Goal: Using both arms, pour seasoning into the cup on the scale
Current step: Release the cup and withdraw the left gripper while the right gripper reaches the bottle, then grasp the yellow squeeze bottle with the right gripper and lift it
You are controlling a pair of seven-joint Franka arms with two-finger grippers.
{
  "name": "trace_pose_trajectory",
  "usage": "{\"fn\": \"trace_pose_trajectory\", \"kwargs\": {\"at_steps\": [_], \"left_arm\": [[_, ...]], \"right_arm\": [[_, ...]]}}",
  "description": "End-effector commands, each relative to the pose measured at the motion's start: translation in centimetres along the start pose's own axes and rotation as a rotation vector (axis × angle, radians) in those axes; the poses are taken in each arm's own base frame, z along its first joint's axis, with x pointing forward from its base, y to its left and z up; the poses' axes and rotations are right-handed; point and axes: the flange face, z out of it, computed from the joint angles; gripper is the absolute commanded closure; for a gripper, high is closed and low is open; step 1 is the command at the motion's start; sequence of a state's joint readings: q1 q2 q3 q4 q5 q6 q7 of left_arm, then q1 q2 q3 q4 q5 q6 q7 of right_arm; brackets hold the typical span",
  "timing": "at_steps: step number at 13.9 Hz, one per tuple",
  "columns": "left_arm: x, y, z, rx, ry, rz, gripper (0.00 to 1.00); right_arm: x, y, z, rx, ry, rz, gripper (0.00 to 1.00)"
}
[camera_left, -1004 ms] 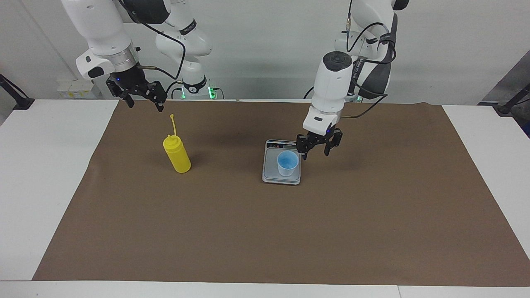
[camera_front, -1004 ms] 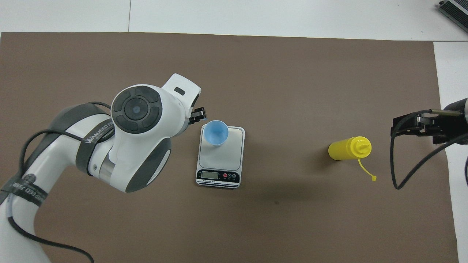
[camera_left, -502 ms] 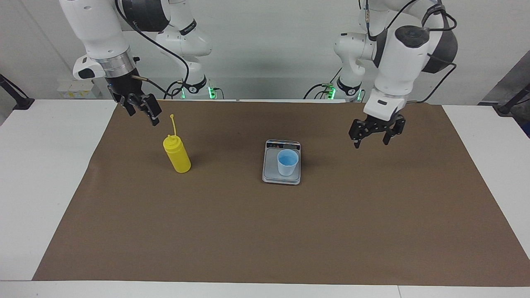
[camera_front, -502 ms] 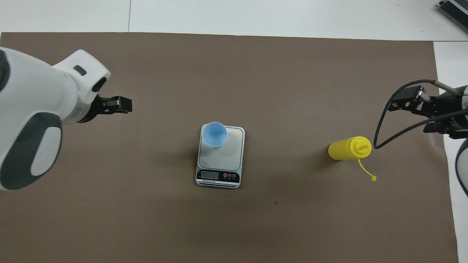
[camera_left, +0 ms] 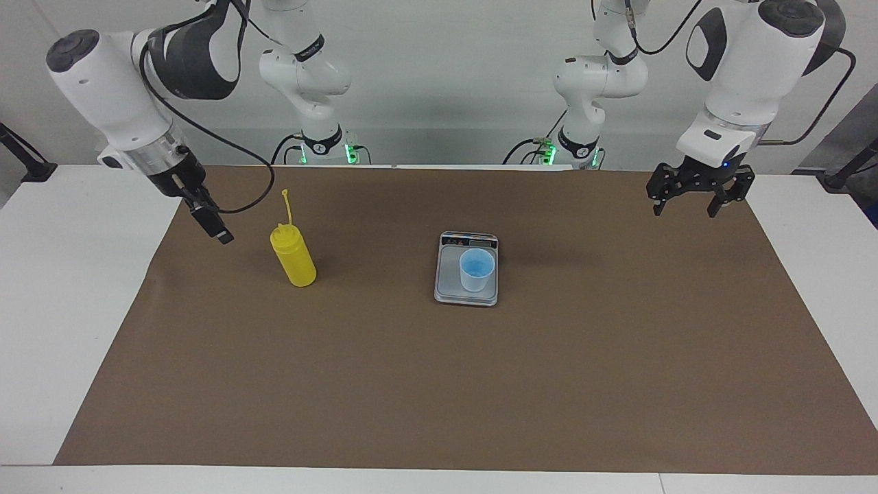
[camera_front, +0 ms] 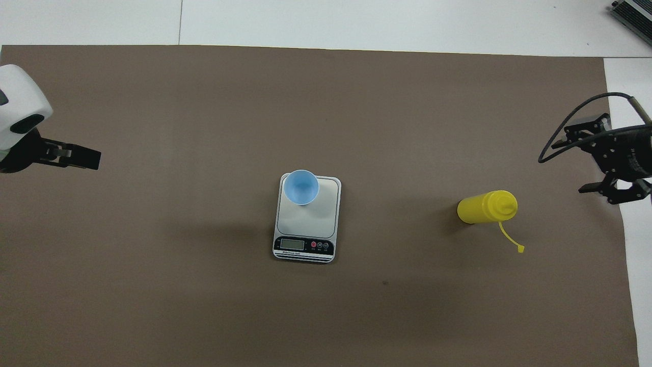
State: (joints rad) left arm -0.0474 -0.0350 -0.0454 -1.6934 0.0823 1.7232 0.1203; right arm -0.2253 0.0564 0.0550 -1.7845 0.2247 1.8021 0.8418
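I see both the left tool (camera_left: 688, 197) and right tool (camera_left: 211, 225) released, well apart from the scale (camera_left: 449, 285) carrying the cup (camera_left: 476, 270).

My white worktop (camera_left: 68, 309) carries 1 wide brown paper mat (camera_left: 439, 384) under even, soft light. A plain pale wall (camera_left: 446, 75) rises at my back, with black clamps at 2 corners.

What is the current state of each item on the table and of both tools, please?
Seasoning bottle: upright on the brown mat, cap off on its strap, unheld.
Cup: upright on the scale, unheld.
Scale: flat on the mat, carrying the cup.
Right tool: open, empty, beside the bottle.
Left tool: open, empty, over the mat's edge.
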Motion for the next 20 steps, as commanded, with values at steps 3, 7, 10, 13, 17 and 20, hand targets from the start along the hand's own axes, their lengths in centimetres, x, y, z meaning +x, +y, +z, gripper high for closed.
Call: {"fn": "trace_pose_trajectory", "kwargs": {"at_steps": [3,7,10,13,17,20], "left_arm": [[-1.4,-4.4,-0.3,-0.018,-0.047,0.042,0.0],[-1.6,-4.7,-2.7,-0.084,-0.052,0.018,0.0],[-1.6,-3.8,-3.0,-0.093,-0.06,0.03,0.0],[-2.6,-3.2,-3.1,-0.089,-0.067,0.038,0.0],[-2.9,-2.8,-2.5,-0.088,-0.068,0.035,0.0],[-2.3,-3.0,-2.8,-0.093,-0.017,-0.027,0.0]], "right_arm": [[3.3,3.6,8.6,-0.01,-0.237,0.211,0.0],[2.6,6.0,15.5,-0.013,-0.307,0.302,0.0],[1.7,6.8,18.6,0.018,-0.35,0.363,0.0],[-0.3,6.3,19.9,0.028,-0.406,0.386,0.0],[-1.8,5.0,20.0,0.029,-0.431,0.401,0.97],[-4.3,1.7,19.3,0.047,-0.395,0.519,1.0]]}}
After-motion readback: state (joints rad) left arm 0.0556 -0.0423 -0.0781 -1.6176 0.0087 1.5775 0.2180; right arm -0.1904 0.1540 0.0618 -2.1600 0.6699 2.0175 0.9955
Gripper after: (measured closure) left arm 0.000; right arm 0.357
